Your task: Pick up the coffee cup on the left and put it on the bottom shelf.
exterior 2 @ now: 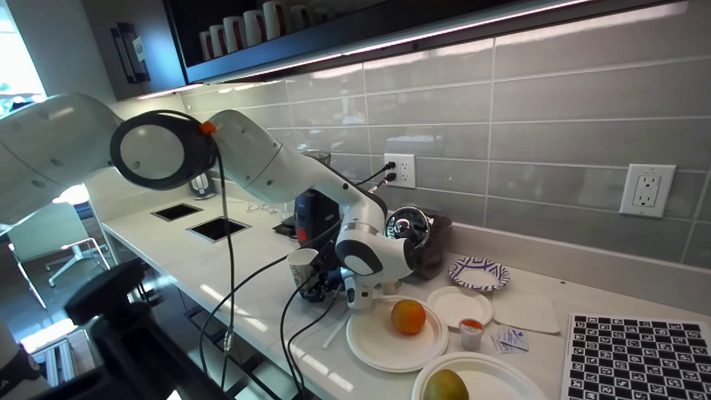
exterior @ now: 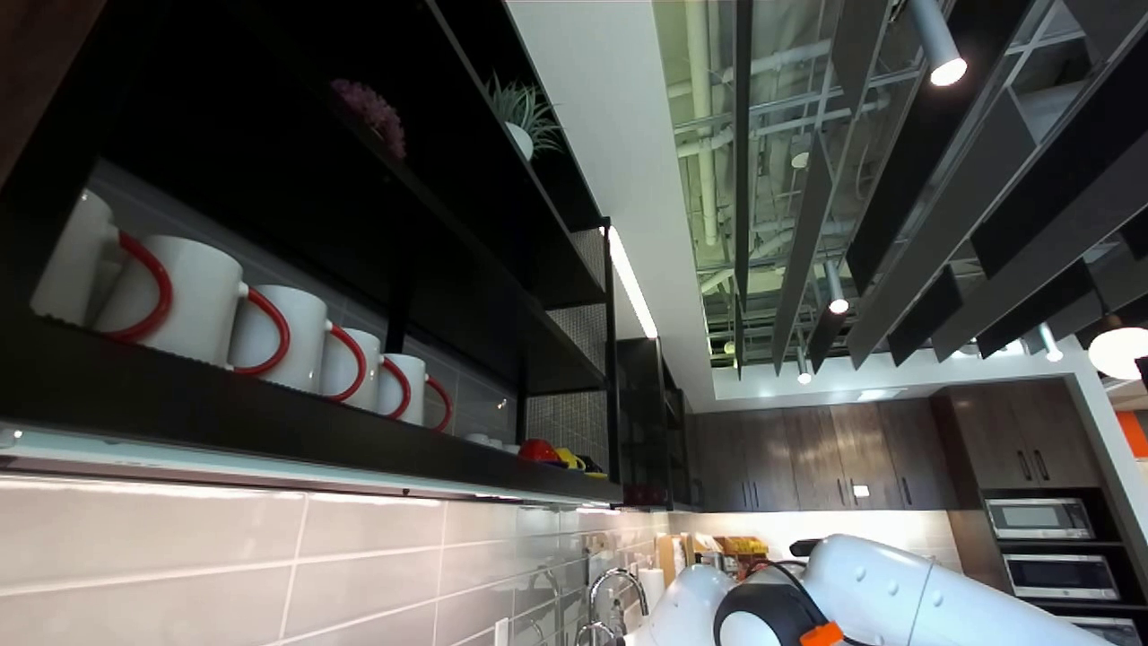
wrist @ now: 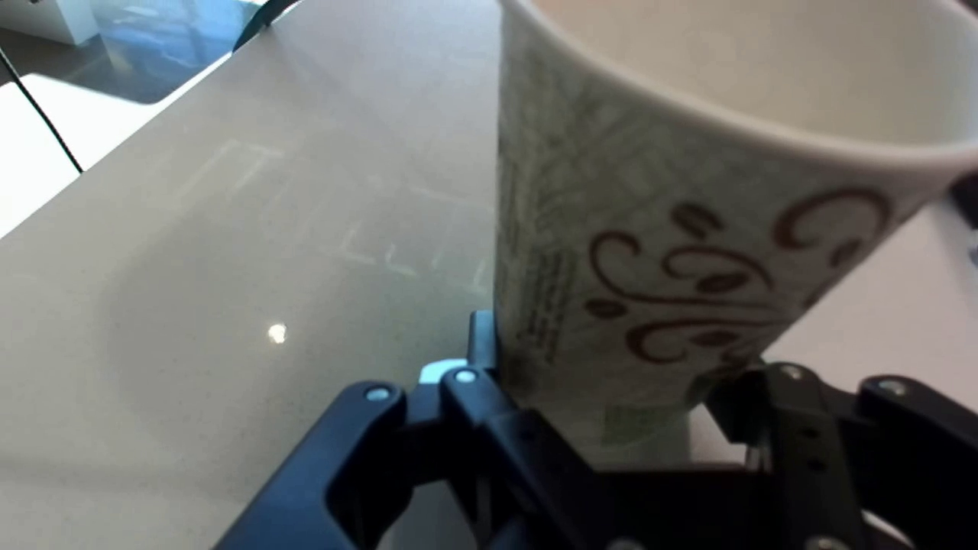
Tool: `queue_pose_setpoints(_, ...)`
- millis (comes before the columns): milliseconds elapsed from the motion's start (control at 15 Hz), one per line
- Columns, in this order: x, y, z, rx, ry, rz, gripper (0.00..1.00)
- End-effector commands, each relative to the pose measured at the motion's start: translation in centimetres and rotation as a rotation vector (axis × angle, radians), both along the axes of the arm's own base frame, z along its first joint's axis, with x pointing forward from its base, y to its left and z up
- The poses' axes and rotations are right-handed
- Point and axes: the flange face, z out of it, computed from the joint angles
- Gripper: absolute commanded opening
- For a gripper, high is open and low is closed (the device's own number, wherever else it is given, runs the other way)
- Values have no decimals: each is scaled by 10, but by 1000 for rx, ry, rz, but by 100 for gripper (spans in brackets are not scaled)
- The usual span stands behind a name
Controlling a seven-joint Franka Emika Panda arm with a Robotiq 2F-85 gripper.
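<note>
The coffee cup [wrist: 657,229], pale with a greenish pattern and brown swirls, fills the right of the wrist view with its mouth up. My gripper [wrist: 611,374] has its fingers pressed against both sides of the cup's lower part. In an exterior view the same cup [exterior 2: 300,265] shows its rim and upper wall above the counter, while the gripper [exterior 2: 316,289] hides its base. Whether the base touches the counter, I cannot tell. High on the wall, the bottom shelf [exterior: 296,426] is a long black tier; in both exterior views white mugs [exterior: 184,301] with red handles stand on it.
Close to the gripper lie a plate [exterior 2: 377,358] with an orange [exterior 2: 408,316] and a white stirrer [exterior 2: 336,331]. A black coffee machine [exterior 2: 316,214] and a dark bag [exterior 2: 436,250] stand by the wall. Loose cables [exterior 2: 228,266] hang from the arm. An upper shelf overhangs the mugs.
</note>
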Motion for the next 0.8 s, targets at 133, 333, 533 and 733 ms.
queue_pose_setpoints(133,10,-2,3,-8,-5,20,51)
queue_pose_setpoints(333,8,-5,11,-16,-21,21,43)
queue_pose_setpoints(533,5,-8,20,-37,-33,28,42)
queue_pose_setpoints(733,1,-12,31,-62,-41,38,41)
